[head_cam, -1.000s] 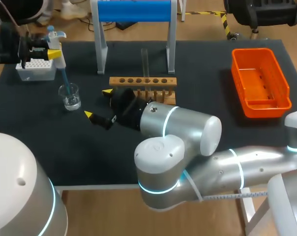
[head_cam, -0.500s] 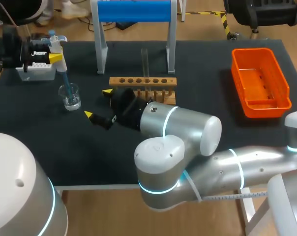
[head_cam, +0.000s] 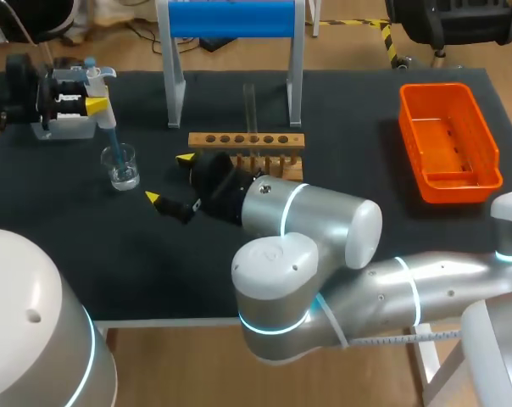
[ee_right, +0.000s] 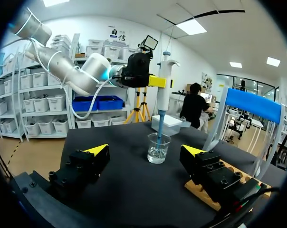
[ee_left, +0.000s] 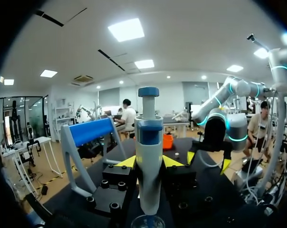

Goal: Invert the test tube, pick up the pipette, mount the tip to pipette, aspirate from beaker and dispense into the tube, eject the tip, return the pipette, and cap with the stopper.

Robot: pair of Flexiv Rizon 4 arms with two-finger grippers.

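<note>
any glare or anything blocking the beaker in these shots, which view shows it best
Head view: even light, small highlights on the beaker, nothing in front of it. Left wrist view: bright ceiling lights, and the picture's bottom edge cuts off all but the beaker's rim. Right wrist view: best, the beaker stands in plain sight ahead of the open right claw.

A dark-topped table in a bright, white-walled workroom.
The table [head_cam: 349, 110] is covered by a black mat and stands on a light wooden floor [head_cam: 341, 51] crossed by yellow-and-black striped tape [head_cam: 387, 42]. Overhead, a white ceiling [ee_left: 191, 33] carries square light panels [ee_left: 127, 29]. Along a white wall [ee_right: 86, 28], shelves [ee_right: 20, 95] hold rows of white and blue bins [ee_right: 98, 102].
</note>
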